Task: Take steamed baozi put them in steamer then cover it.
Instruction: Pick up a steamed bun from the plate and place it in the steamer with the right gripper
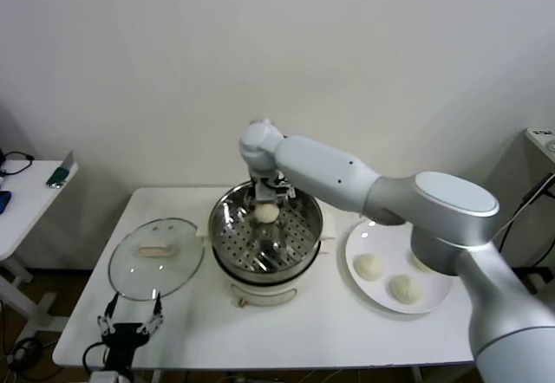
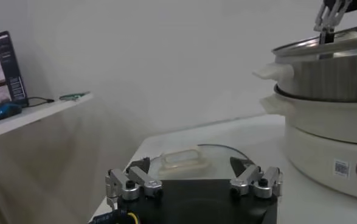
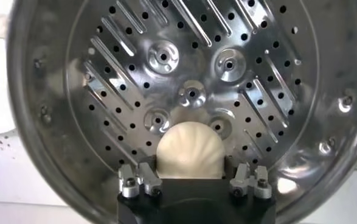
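While the right gripper point(image 1: 266, 203) hangs over the steamer point(image 1: 227, 236) releasing one baozi point(image 1: 266, 214), three more wait on the plate point(image 1: 438, 301); white table point(image 1: 338, 331), plain wall. Left wrist view: left gripper point(image 2: 193, 182) spread wide, idle just beside the cover point(image 2: 218, 152); lift by its handle point(image 2: 184, 161). Right wrist view: bun looks soft, light, dentable; keep any side grip gentle.
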`<control>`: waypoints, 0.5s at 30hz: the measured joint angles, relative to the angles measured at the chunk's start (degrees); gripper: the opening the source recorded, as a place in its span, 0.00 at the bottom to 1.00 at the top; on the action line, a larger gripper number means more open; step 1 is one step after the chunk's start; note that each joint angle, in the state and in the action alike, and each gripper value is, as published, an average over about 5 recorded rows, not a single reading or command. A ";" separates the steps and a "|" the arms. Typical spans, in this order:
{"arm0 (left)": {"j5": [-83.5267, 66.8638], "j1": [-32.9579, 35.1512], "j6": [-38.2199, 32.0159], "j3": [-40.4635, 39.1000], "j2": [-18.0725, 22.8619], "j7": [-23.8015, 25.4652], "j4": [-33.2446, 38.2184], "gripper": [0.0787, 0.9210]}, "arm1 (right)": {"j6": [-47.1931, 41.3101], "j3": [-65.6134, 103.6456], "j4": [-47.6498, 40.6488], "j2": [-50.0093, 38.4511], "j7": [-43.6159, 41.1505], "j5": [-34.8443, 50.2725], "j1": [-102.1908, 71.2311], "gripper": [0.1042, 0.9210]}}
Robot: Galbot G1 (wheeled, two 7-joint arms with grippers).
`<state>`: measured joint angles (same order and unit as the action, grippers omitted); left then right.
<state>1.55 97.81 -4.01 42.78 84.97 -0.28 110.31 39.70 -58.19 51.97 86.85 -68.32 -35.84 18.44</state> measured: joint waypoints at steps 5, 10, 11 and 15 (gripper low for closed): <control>-0.05 0.11 -0.04 0.21 -0.01 -0.03 0.02 0.88 | -0.51 0.04 0.52 -0.50 -0.30 -0.05 0.18 0.88; 0.03 0.58 -0.30 0.30 0.01 -0.06 0.04 0.88 | -1.44 -0.36 1.81 -1.71 -1.35 2.75 1.84 0.88; 0.01 0.68 -0.37 0.33 0.01 -0.06 0.07 0.88 | -1.70 -0.51 2.12 -2.09 -1.48 3.67 2.36 0.88; -0.18 0.94 -0.66 0.52 -0.02 -0.13 0.18 0.88 | -3.27 -1.60 3.77 -4.23 -1.58 8.64 5.15 0.88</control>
<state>1.38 98.75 -4.66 43.30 84.95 -0.41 110.49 36.43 -59.78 55.73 82.62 -69.90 -27.20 23.59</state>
